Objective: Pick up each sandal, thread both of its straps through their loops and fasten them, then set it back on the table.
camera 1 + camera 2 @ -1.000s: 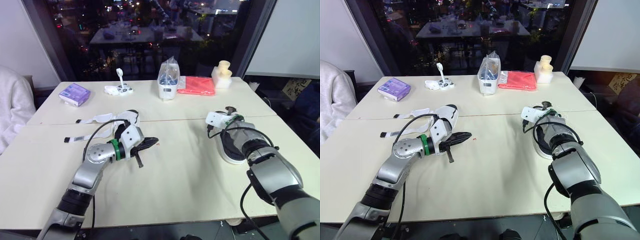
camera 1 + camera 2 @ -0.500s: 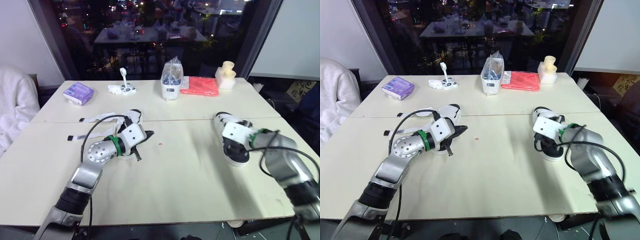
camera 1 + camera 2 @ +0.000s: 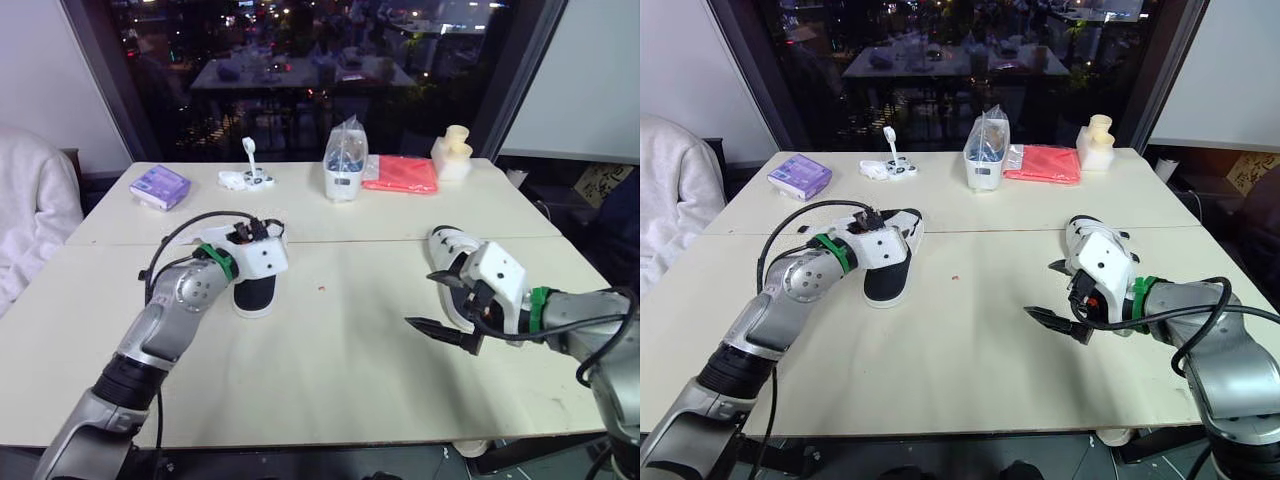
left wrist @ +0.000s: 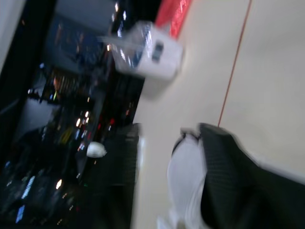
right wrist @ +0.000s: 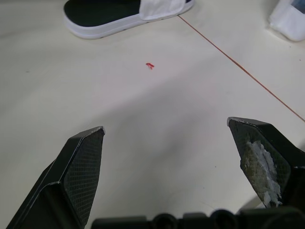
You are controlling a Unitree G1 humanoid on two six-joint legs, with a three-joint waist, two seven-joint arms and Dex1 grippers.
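Observation:
The left sandal point(image 3: 253, 293), white with a black footbed, lies flat on the table left of centre, its white strap across it. My left gripper point(image 3: 250, 230) hovers at the sandal's far end. In the left wrist view its black fingers point(image 4: 228, 181) stand apart beside the white shoe, so it is open. The right sandal point(image 3: 445, 243) lies at the right, partly hidden behind my right wrist. My right gripper point(image 3: 1045, 290) is wide open and empty, just left of that sandal and pointing at the table's middle. The right wrist view also looks across to the left sandal point(image 5: 119, 12).
Along the far edge stand a purple packet point(image 3: 160, 186), a small white item point(image 3: 245, 178), a clear bag in a white tub point(image 3: 342, 165), a red cloth point(image 3: 400, 173) and a cream object point(image 3: 452, 150). A red speck point(image 3: 321, 288) marks the centre. A white fleece draped over a chair is at the left.
My left arm swung from pointing right to the left sandal's far end, and its fingers parted. My right gripper drew back off the right sandal toward the table's middle. The camera also shifted.

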